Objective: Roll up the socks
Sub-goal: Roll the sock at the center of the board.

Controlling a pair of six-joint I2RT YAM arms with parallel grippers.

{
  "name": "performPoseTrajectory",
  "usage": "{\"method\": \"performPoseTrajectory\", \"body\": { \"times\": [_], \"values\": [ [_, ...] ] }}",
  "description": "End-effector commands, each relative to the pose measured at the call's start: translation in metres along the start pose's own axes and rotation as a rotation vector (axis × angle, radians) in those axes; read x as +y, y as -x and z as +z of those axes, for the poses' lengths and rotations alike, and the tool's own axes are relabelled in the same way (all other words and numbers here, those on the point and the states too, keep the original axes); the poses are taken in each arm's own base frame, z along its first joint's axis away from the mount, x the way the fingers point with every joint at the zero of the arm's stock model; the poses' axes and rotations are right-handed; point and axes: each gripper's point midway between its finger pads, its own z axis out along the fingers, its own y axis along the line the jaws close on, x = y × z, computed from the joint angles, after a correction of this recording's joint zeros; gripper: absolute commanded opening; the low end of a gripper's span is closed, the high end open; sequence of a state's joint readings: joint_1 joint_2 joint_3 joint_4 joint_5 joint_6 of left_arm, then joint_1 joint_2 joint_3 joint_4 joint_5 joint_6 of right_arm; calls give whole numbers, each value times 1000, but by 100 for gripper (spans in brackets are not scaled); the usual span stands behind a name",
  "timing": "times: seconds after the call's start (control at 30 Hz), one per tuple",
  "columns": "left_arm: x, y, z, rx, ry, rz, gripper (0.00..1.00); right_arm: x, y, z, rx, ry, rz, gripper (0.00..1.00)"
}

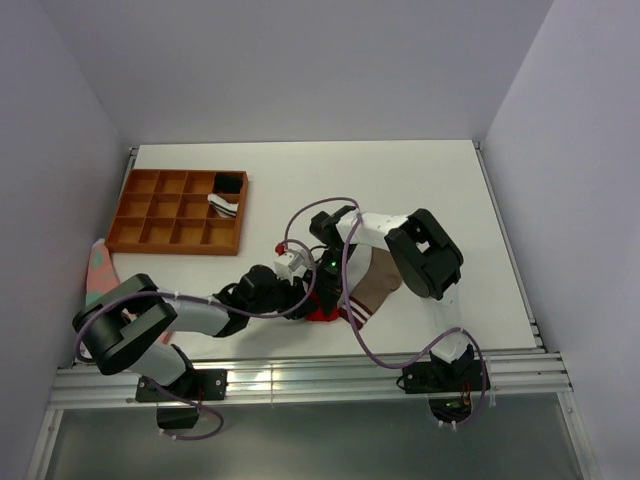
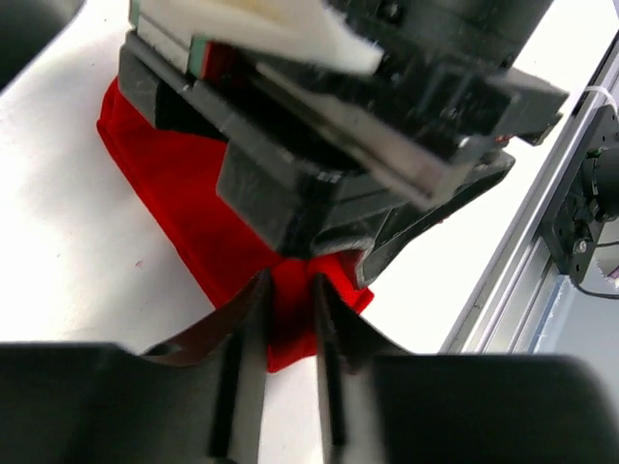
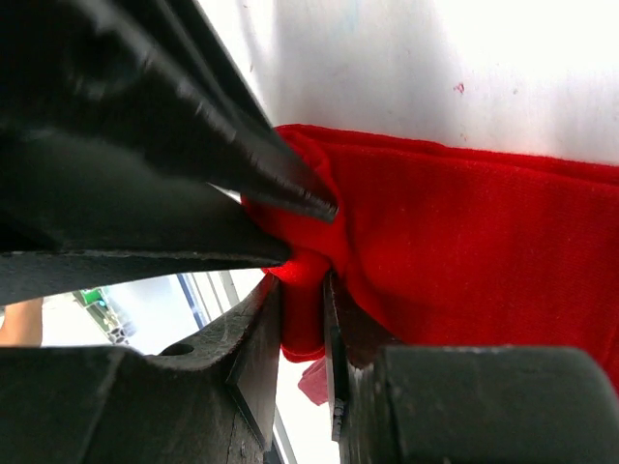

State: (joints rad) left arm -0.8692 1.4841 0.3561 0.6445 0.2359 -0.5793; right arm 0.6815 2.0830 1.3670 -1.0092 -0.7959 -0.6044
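Here, left fingers (image 2: 247,358) and right fingers (image 3: 253,353) both pinching red sock (image 3: 464,222) edge, near table (image 1: 500,330) front

The red sock (image 1: 322,313) is a plain bright red, with no pattern on the part that shows. The tan-brown sock (image 1: 380,282), at its 2 o'clock, has a cuff striped maroon and white. The tabletop (image 1: 400,190) is white. The tray (image 1: 170,247), at 10 o'clock on the tabletop, is orange-brown. One of its compartments holds a black piece (image 1: 229,182), and the one at that piece's 6 o'clock holds a black-and-white piece (image 1: 222,205). At 9 o'clock lies a pink and mint-green cloth (image 1: 98,270). The left end effector (image 2: 288,295) and the right end effector (image 3: 302,309) are black. The cables (image 1: 320,204) are mauve, and the walls (image 1: 300,60) are pale lilac-grey.
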Motion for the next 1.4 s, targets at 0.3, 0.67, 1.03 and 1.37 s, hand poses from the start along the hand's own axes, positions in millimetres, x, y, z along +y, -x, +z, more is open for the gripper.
{"method": "performPoseTrajectory", "body": {
  "times": [0.3, 0.67, 1.03, 1.37],
  "values": [
    [-12, -10, 12, 94, 40, -24, 0, -38, -9, 0, 33, -151, 14, 16],
    [-4, -20, 18, 120, 118, -51, 0, -47, -1, -32, -49, -206, 53, 47],
    [3, -20, 23, 118, 166, -74, 0, -54, -6, -47, -82, -239, 85, 52],
    [13, -25, 33, 153, 230, -103, 0, -54, -17, -61, -131, -235, 106, 58]
  ]
}}
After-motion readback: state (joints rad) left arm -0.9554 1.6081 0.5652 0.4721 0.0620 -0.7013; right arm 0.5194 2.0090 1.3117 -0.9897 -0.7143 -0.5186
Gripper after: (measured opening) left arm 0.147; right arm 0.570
